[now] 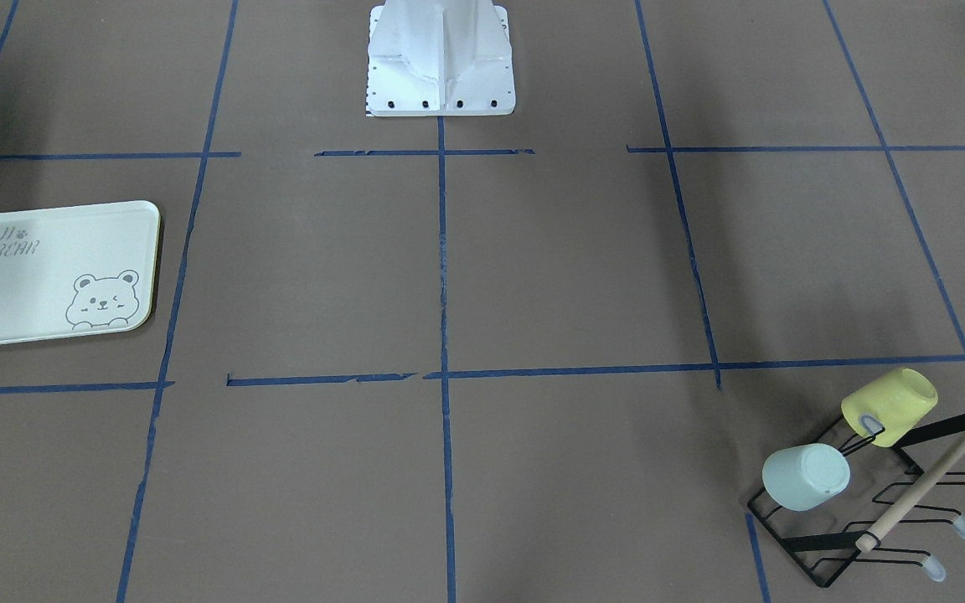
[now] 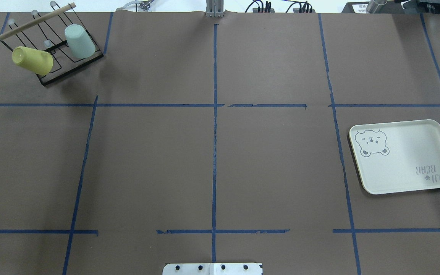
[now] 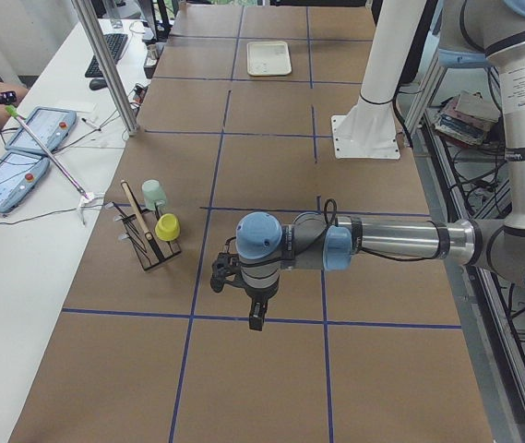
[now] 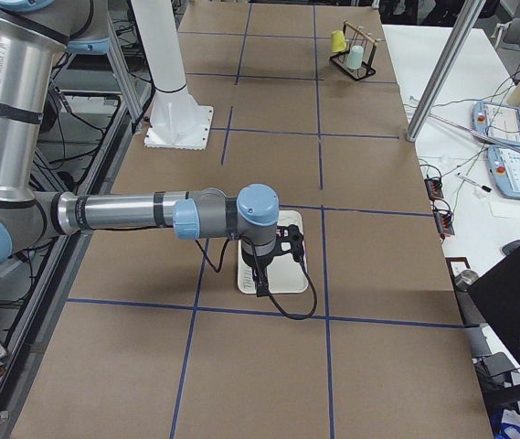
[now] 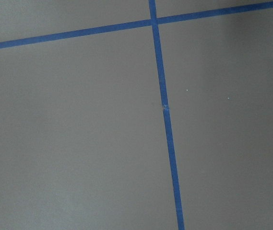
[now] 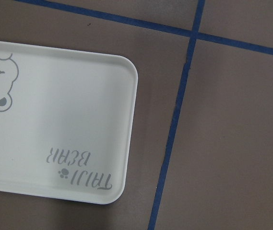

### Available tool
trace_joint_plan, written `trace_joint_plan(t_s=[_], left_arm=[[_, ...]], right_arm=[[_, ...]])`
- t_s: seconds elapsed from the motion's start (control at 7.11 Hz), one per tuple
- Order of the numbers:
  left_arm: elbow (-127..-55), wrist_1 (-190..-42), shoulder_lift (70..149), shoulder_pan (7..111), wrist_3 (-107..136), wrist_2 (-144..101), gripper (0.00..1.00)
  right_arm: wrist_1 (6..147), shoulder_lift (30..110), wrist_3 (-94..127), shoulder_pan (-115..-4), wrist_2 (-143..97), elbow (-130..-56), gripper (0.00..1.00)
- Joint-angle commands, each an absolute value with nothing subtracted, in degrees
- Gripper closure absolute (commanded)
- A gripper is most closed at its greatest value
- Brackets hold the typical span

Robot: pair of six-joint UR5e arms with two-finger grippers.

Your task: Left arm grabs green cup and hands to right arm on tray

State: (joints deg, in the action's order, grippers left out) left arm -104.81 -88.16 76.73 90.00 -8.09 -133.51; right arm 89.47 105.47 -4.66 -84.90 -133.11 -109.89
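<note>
Showing the green cup (image 2: 79, 41) racked at the bench's (image 2: 147, 160) far left corner, beyond the left arm (image 3: 391, 240); its jaws' state cannot be told.

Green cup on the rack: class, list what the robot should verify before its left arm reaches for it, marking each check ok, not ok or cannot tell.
1. The green cup sits inverted on the rack with nothing gripping it: ok.
2. The yellow cup is apart from it in the overhead view: ok.
3. The tray is bare: ok.
4. The left end effector is lined up with the cup: not ok, it hangs over bare table.
5. The left end effector is open: cannot tell.
6. The right end effector is above the tray: ok.
</note>
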Motion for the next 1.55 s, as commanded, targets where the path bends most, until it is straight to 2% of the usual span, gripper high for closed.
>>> trace_joint_plan(t_s=[0.0,0.42,0.56,0.98,1.41], left_arm=[[-104.85,-88.15,76.73,90.00,-8.17,-133.51,0.00],[-104.77,-88.68,77.60,89.74,-7.91,-133.42,0.00],[-104.33,-90.94,80.13,89.65,-7.82,-133.77,0.00],[-100.37,-98.53,91.99,87.99,-3.55,-133.94,0.00],[-99.85,-98.70,103.58,74.85,19.38,-132.37,0.00]], right_arm=[[89.47,105.47,-4.66,-84.90,-133.15,-110.04,0.00],[89.47,105.21,-3.70,-84.90,-133.15,-110.30,0.00],[89.39,104.25,-1.26,-84.90,-133.24,-110.39,0.00],[89.38,102.84,-0.97,-84.81,-133.24,-110.13,0.00],[89.38,102.83,-0.97,-84.81,-133.24,-110.04,0.00]])
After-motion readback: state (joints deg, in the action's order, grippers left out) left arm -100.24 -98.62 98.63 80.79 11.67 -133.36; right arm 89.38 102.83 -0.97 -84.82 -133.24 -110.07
